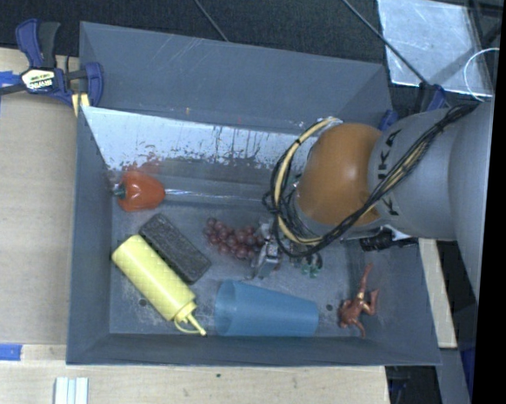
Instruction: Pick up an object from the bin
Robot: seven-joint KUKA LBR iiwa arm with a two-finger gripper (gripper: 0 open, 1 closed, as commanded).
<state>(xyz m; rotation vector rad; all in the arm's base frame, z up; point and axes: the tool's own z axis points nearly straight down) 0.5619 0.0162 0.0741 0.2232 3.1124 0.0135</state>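
Front of the bin (223,356) first. Yellow bottle (153,278) lies on its side at front left, nozzle pointing toward front-centre, with the nozzle tip just beside the blue cup (266,311). The cup is also on its side along the front wall, wide end to the left. At front right is a small brown-orange toy figure (355,308), well apart from the cup and the bottle.

Next row back: black block (175,247) lies flat and skewed, touching the bottle's far side. Right of it, mid-floor, is a bunch of dark red grapes (228,236).

Gripper (268,257) is low over the floor at the right end of the grapes, just behind the cup's far edge as I see it. The grapes sit just left of its tip. I can't tell whether they touch it. I also can't tell whether the gripper is open or closed, because the orange cover (338,173) and the yellow cable loop (283,169) sit over most of it.

Further back: orange pepper (142,192) with a short stem stub lies at back left, at the foot of the back wall, well apart from the gripper.

The bin floor is grey metal, speckled. The sloped back wall carries reddish streaks and scuffs along its lower part. Behind the bin I see dark floor (207,6).
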